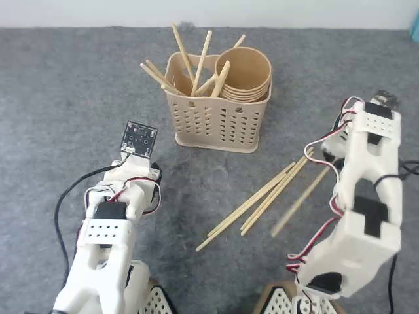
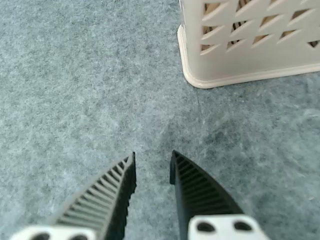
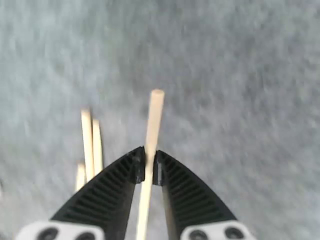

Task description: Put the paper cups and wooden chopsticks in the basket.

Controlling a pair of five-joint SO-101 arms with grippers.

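A beige perforated basket [image 1: 216, 118] stands at the back middle of the grey carpet. It holds stacked paper cups [image 1: 245, 72] and several wooden chopsticks [image 1: 196, 62]. Several loose chopsticks [image 1: 258, 203] lie on the carpet in front of it, to the right. My right gripper [image 3: 149, 162] is shut on one chopstick [image 3: 154, 115], which sticks out past the fingertips above the carpet; other chopsticks [image 3: 89, 142] lie beside it. In the high view this chopstick [image 1: 301, 199] lies next to the right arm [image 1: 366, 190]. My left gripper [image 2: 152, 165] is open and empty over bare carpet, short of the basket's corner [image 2: 200, 75].
The left arm [image 1: 114, 222] sits at the front left, the right arm at the right edge. Grey carpet [image 1: 65, 98] covers the whole table, with free room left of the basket. A pale wall strip runs along the far edge.
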